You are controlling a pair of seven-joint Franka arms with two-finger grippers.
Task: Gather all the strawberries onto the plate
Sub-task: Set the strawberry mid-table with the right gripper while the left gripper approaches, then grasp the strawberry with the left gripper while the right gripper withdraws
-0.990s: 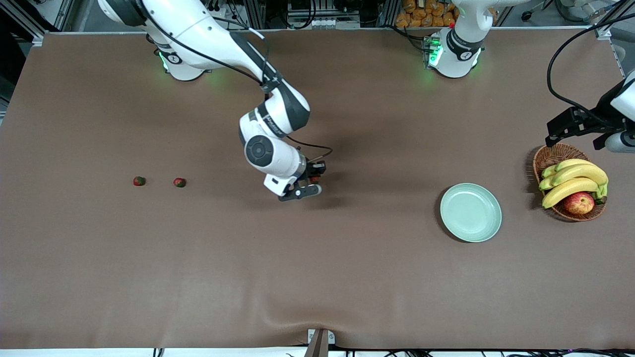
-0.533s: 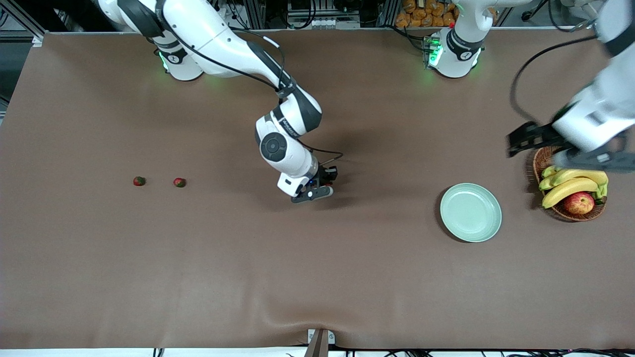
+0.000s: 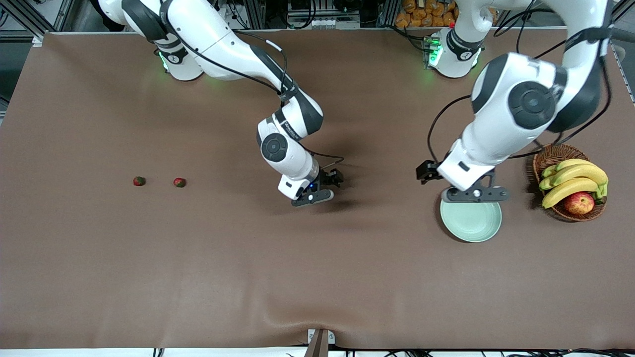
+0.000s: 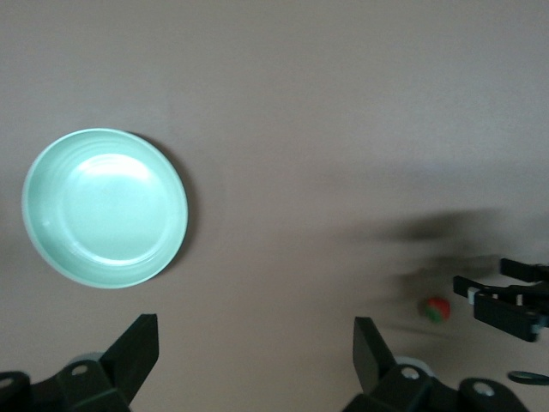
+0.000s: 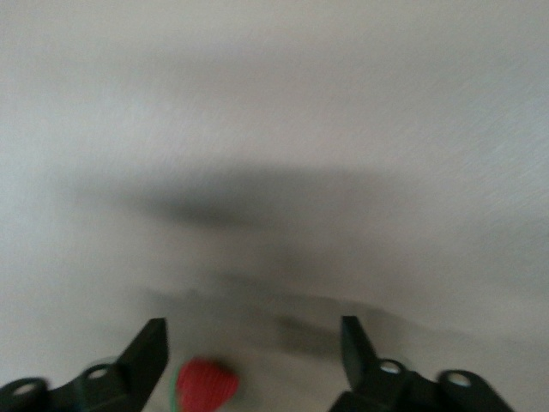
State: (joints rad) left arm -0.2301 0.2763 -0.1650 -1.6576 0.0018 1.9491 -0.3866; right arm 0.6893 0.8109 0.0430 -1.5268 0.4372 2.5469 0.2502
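Observation:
Two strawberries (image 3: 139,181) (image 3: 179,182) lie on the brown table toward the right arm's end. A third strawberry (image 5: 206,386) lies on the table between the open fingers of my right gripper (image 5: 250,356), close to one finger. It also shows in the left wrist view (image 4: 436,310), but that hand hides it in the front view. My right gripper (image 3: 325,187) is low over the table's middle. The mint-green plate (image 3: 471,225) (image 4: 105,206) holds nothing. My left gripper (image 3: 474,194) (image 4: 255,360) is open and empty over the plate's farther rim.
A wicker basket (image 3: 550,156) with bananas (image 3: 570,178) and an apple (image 3: 579,202) stands beside the plate at the left arm's end. The right arm's gripper (image 4: 506,305) shows in the left wrist view beside the third strawberry.
My left arm has swung in from over the basket to over the plate. My right gripper has shifted a little toward the plate over the third strawberry. The two other strawberries have not moved.

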